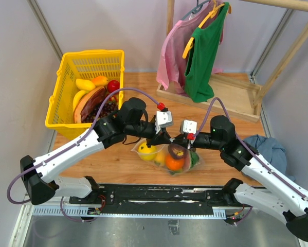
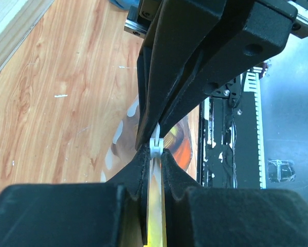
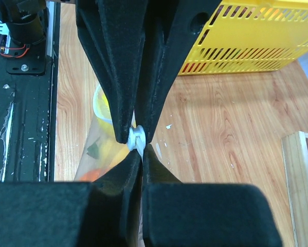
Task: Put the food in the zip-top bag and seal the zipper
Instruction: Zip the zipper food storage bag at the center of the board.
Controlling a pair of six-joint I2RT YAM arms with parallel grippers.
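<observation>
**Both claws pinched on the zipper**

Your left claw and right claw meet tip to tip above the bag. Each is clamped on the zipper, probably so one anchors the strip while the other presses it closed. The bag lies near the middle of the table, weighted down by the food inside. The basket, far left, holds more fruit. You can't tell how much is sealed.
</observation>
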